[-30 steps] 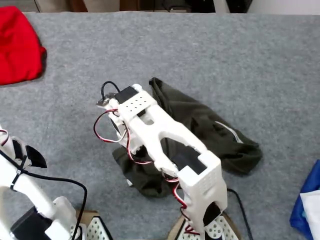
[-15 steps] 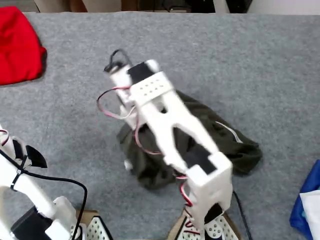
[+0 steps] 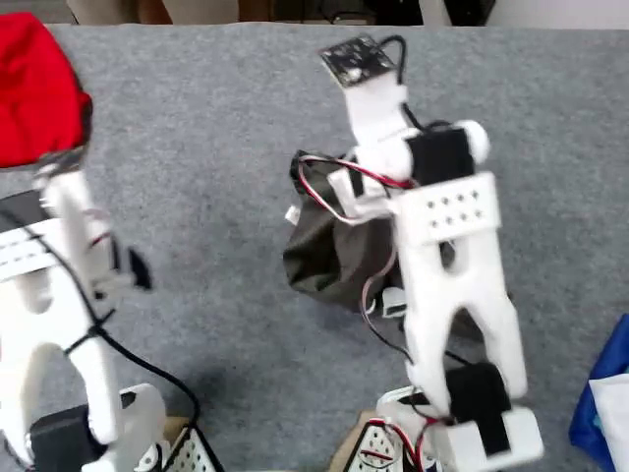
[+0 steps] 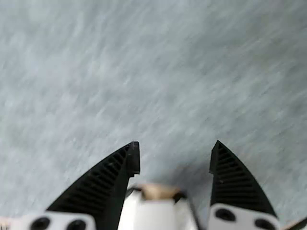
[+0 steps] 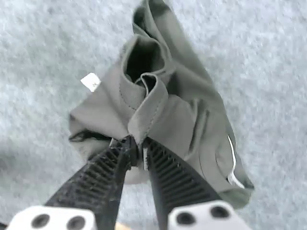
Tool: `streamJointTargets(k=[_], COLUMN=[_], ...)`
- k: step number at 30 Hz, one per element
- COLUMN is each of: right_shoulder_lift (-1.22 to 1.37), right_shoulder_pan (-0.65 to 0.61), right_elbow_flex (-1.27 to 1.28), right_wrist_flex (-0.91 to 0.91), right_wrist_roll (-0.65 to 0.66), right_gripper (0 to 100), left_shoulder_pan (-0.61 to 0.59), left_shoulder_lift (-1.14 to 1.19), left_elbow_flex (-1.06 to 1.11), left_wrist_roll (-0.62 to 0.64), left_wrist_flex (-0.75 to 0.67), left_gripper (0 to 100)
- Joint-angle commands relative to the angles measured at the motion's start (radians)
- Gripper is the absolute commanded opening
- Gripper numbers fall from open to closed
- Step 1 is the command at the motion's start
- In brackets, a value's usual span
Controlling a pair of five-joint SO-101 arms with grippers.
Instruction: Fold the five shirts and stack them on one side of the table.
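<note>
The right fingers are clenched on a fold of the dark olive shirt, which hangs bunched from them over the middle of the grey table. The left fingers stand spread apart above bare table. A red shirt lies at the far left corner and a blue shirt at the right edge.

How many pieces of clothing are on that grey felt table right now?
3. A red cloth garment lies at the far left corner. A dark olive shirt sits in the middle, pinched by the right gripper. A blue garment shows at the near right edge. Others may be out of view.
</note>
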Motion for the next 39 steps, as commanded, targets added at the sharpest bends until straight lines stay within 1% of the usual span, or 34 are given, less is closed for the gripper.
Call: streamJointTargets(k=[1,5,9,12,14,19,25,27,31,37,39], right_shoulder_lift=[-0.139,-0.269,-0.410,-0.496,-0.541,-0.595,-0.595,-0.595,-0.595,-0.595,-0.599], right_shoulder_pan=[0.035,0.113,0.262,0.375,0.443,0.568,0.638,0.647,0.647,0.647,0.647], right_elbow_flex=[0.131,0.297,0.430,0.507,0.542,0.593,0.625,0.625,0.631,0.679,0.699], right_wrist_flex=[0.018,0.018,0.018,0.018,0.018,0.018,0.017,0.017,0.017,0.017,0.008], right_wrist_roll=[0.041,0.133,0.273,0.354,0.394,0.459,0.496,0.496,0.496,0.496,0.496], right_gripper=[2.7,2.7,2.7,2.7,2.7,2.7,2.7,2.7,2.7,2.7,2.7], left_shoulder_pan=[0.206,0.391,0.542,0.611,0.632,0.628,0.554,0.535,0.525,0.528,0.529], left_shoulder_lift=[-0.019,-0.018,0.018,0.102,0.179,0.412,0.680,0.754,0.888,1.032,1.056], left_elbow_flex=[-0.055,-0.049,-0.044,-0.043,-0.052,-0.126,-0.400,-0.486,-0.634,-0.781,-0.813], left_wrist_roll=[0.158,0.258,0.302,0.336,0.362,0.411,0.529,0.551,0.555,0.557,0.557], left_wrist_flex=[-0.127,-0.255,-0.327,-0.377,-0.419,-0.516,-0.516,-0.494,-0.420,-0.358,-0.338], left_gripper=[25,25,25,25,25,25,25,25,25,25,22])
